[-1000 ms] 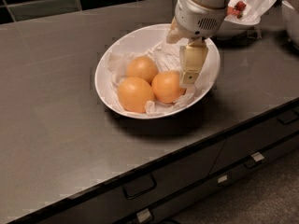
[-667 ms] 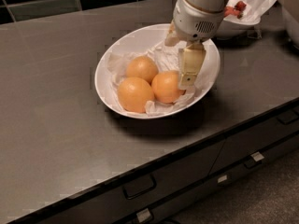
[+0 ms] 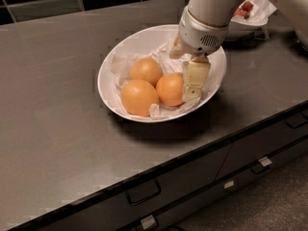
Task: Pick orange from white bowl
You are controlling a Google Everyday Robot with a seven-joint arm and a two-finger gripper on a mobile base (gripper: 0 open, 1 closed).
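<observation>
Nearest us, the counter (image 3: 57, 143) carries the white bowl (image 3: 108, 81), which has not shifted. Inside it, on crumpled paper (image 3: 166, 110), the orange (image 3: 170, 89) sits to the right of two other oranges (image 3: 139, 96); all three lie as they did a second ago. The gripper (image 3: 193, 83) has sunk lower into the bowl and now stands just beside that orange's right flank, perhaps touching it. The jaws are apart. We judge the grasp imminent but not yet made. Beyond, the smaller bowl (image 3: 245, 28) holds red fruit.
</observation>
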